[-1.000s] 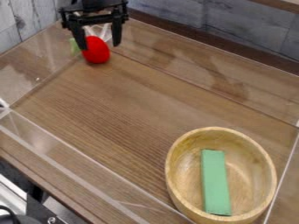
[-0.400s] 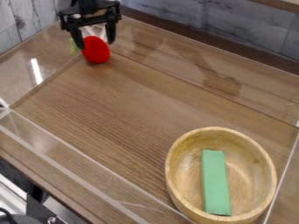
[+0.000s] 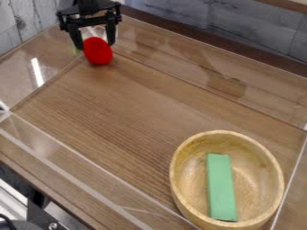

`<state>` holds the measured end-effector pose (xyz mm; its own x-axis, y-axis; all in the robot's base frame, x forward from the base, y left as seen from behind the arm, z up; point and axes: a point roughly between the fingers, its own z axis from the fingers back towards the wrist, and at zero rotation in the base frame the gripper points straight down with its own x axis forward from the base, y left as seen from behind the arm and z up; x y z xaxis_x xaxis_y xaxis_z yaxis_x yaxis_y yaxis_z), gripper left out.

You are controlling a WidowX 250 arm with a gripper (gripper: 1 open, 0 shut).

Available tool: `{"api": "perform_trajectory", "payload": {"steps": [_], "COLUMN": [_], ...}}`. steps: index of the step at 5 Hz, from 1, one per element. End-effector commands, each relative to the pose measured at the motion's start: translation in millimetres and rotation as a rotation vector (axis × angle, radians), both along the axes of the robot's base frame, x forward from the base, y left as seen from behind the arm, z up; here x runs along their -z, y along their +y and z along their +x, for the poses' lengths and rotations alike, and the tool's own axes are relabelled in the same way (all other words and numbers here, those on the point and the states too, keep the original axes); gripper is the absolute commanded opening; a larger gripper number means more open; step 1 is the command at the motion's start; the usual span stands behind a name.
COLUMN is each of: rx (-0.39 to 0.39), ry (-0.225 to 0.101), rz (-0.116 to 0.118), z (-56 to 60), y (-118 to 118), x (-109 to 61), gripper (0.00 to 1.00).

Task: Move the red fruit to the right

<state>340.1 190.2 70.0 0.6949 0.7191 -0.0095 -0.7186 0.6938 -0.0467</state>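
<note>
The red fruit point(image 3: 97, 53) is a small round bright-red toy with a light-green stub on its left side. It lies on the wooden table near the far left corner. My gripper point(image 3: 92, 38) hangs pointing straight down just above and behind it. Its black fingers point(image 3: 110, 35) stand open to either side of the fruit's top, and the fruit rests on the table between and slightly in front of them, not gripped.
A wooden bowl point(image 3: 192, 152) sits at the near right with a flat green rectangular block point(image 3: 221, 186) lying in it. Clear plastic walls point(image 3: 24, 67) edge the table at left, front and back.
The gripper has shifted a little to the left and back, just behind the red fruit. The fruit and the bowl have not moved.
</note>
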Motion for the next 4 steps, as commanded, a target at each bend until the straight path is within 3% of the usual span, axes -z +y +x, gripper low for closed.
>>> {"api": "perform_trajectory", "payload": {"steps": [1,3,4], "rx": [0.024,0.11,0.061], "ry": [-0.097,-0.107,-0.109], "rz": [0.06,0.074,0.083], "z": [8.7,5.3,6.7], "y": [11,-6,-7], "x": [-45.4,-35.2,-25.4], "gripper": [1.0,1.0,1.0]}}
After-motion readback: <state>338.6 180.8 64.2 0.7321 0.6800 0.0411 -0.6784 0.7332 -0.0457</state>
